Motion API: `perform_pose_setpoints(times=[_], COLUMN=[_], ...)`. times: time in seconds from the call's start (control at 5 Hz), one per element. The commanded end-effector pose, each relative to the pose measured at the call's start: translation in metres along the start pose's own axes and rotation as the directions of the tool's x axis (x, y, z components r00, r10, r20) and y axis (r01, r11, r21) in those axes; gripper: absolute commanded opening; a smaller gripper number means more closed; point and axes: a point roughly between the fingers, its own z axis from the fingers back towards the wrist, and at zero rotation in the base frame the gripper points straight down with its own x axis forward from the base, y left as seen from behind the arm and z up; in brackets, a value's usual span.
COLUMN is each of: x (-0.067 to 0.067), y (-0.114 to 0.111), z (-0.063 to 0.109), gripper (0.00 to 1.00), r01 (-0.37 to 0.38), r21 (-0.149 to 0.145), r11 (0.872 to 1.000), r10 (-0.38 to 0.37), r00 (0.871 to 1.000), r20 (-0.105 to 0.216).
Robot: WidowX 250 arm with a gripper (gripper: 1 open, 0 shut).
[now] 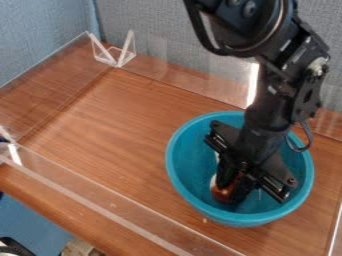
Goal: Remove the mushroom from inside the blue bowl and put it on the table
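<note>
And it's the grasp, jaws (227, 188) closed round the mushroom (225, 188) inside the blue bowl (174, 172) near the worktop's (114, 125) right edge; next must come a straight lift clear of the rim!

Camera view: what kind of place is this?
Probably a robot lab or test station: a black robot arm, a wood-grain table with clear low walls, and a grey partition behind.

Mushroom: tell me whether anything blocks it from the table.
The blue bowl's wall stands between the mushroom, low inside among the gripper's fingers, and the table; nothing else visible does.
</note>
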Motion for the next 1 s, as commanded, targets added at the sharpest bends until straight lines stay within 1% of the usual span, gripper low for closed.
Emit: perform_pose_setpoints(times=[0.0,0.4,0.6,0.8], x=[0.006,0.004,0.003,0.002], y=[0.007,0.011,0.015,0.036], z=[0.027,0.047,0.060,0.082], gripper=[0.00,0.00,0.00,0.00], r01=[-0.022,-0.028,-0.031,-0.061], r21=[-0.011,-0.007,-0.005,0.015], r11=[1.000,1.000,0.999,0.998], r10=[0.023,0.028,0.032,0.058], r00=[0.997,0.994,0.991,0.985], r20=[0.074,0.103,0.128,0.162])
